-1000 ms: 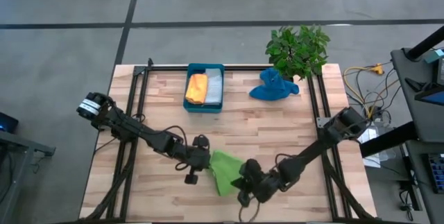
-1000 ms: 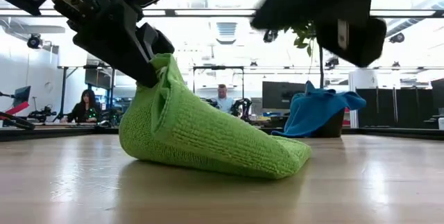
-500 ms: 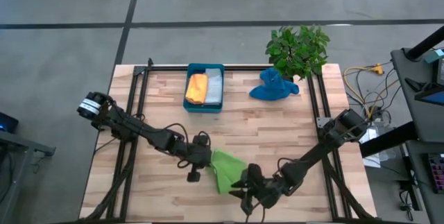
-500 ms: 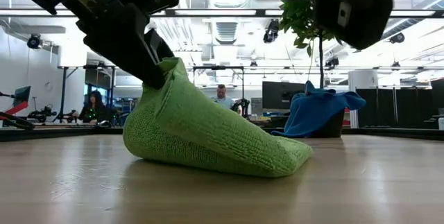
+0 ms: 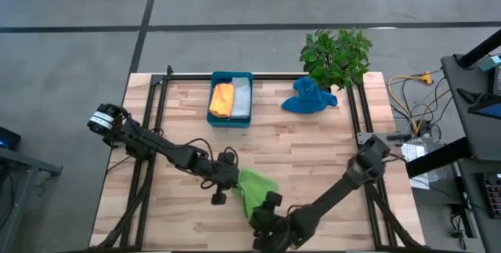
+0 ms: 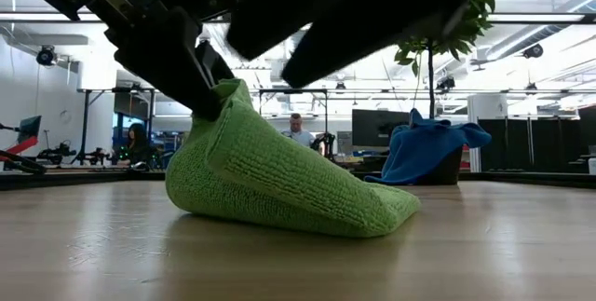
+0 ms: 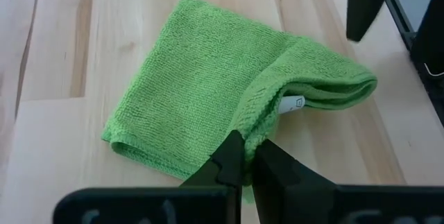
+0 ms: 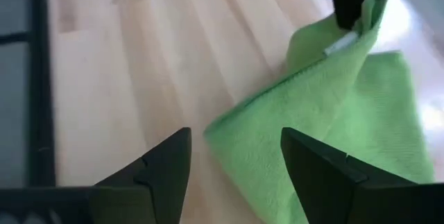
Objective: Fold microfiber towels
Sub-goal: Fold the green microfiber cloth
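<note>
Lime green towel (image 5: 252, 189) lies near the front edge of the wooden tabletop (image 5: 313, 135), one corner lifted off the surface and the rest draped down onto the wood. Left gripper (image 7: 244, 160) pinches that raised corner, jaws pressed together on the cloth. Right gripper (image 8: 234, 156) hovers just beside the towel's front edge with jaws spread, holding nothing. At the back of the tabletop, a teal tray (image 5: 232, 119) holds the folded orange towel (image 5: 222, 99) and grey towel (image 5: 241, 99) side by side. Blue towel (image 5: 308, 98) sits crumpled near a potted plant (image 5: 335, 56) at the far right corner.
</note>
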Controlling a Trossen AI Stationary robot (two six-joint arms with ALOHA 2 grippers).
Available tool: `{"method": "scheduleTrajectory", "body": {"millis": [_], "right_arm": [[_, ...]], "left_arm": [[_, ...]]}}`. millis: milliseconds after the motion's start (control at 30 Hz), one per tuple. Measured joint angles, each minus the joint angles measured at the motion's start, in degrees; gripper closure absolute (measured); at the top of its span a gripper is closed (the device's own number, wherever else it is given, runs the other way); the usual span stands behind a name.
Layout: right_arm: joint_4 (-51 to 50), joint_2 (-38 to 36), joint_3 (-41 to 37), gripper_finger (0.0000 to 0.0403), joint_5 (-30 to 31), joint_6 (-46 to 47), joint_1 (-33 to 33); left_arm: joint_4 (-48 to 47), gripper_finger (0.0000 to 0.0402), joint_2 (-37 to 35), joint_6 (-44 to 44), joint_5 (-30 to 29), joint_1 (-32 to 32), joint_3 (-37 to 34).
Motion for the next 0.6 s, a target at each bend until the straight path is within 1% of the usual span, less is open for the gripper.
{"method": "scheduleTrajectory", "body": {"millis": [67,167,333,433,533,600], "right_arm": [[-5.5,3.7,6.3,0.0184,1.8,0.2,0.1],[-10.8,8.9,14.2,0.0184,3.7,-1.4,0.4],[-17.6,15.3,23.0,0.0184,3.9,-2.5,0.9],[-22.6,17.6,26.6,0.0183,3.9,0.7,0.9],[-30.3,19.1,29.4,0.0183,4.1,6.5,0.7],[-35.4,20.2,29.9,0.0183,3.9,11.1,0.0]], "left_arm": [[0.0,0.0401,0.0,0.0,0.1,0.0,0.0],[0.0,0.0401,0.0,-0.1,1.0,0.0,0.0],[0.0,0.0401,0.0,-0.2,1.5,0.2,0.0],[0.1,0.0401,0.0,-1.5,1.5,0.6,0.0],[0.2,0.0401,0.0,-2.0,1.5,1.0,0.0],[0.5,0.0401,0.0,-2.8,1.5,1.1,0.0]]}}
